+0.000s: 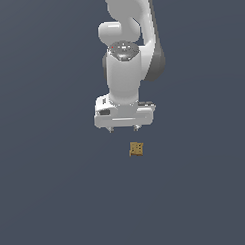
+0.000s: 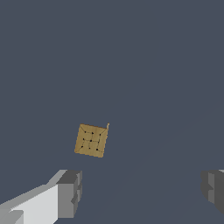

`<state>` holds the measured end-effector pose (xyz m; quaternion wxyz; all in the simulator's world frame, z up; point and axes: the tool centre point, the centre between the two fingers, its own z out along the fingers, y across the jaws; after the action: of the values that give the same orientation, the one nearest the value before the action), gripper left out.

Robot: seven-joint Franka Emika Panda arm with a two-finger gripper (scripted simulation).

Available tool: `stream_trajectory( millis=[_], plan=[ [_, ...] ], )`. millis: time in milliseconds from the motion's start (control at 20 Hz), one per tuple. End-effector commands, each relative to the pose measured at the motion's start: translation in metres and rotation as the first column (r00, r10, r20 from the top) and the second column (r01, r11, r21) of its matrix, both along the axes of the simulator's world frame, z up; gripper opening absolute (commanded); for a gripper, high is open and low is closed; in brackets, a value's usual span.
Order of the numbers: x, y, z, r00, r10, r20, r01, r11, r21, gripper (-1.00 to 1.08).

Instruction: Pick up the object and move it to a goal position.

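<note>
The object is a tiny tan-brown cube (image 1: 136, 149) with faint dark markings, lying on the flat dark grey surface. My white gripper (image 1: 124, 129) hangs above it, pointing down, a little toward the exterior view's left of the cube. Its short fingertips (image 1: 136, 127) stand wide apart and hold nothing. In the wrist view the cube (image 2: 91, 140) lies ahead of the open gripper (image 2: 142, 192), nearer the white finger than the other, and outside the gap between them.
A uniform dark grey floor (image 1: 47, 197) fills both views. The arm's white links (image 1: 124, 39) rise above the gripper in the exterior view. No goal marker shows.
</note>
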<state>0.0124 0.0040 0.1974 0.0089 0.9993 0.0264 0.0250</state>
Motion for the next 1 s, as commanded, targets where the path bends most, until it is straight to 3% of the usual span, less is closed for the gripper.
stream_trajectory(
  millis=[0, 500, 950],
  plan=[
    [0.000, 0.000, 0.000, 1.000, 0.000, 0.000, 0.000, 1.000, 0.000, 1.00],
    [-0.003, -0.022, -0.015, 0.999, -0.039, -0.009, 0.039, 0.999, -0.013, 1.00],
    [-0.002, -0.017, -0.021, 0.999, -0.046, -0.011, 0.046, 0.999, -0.011, 1.00]
  ],
)
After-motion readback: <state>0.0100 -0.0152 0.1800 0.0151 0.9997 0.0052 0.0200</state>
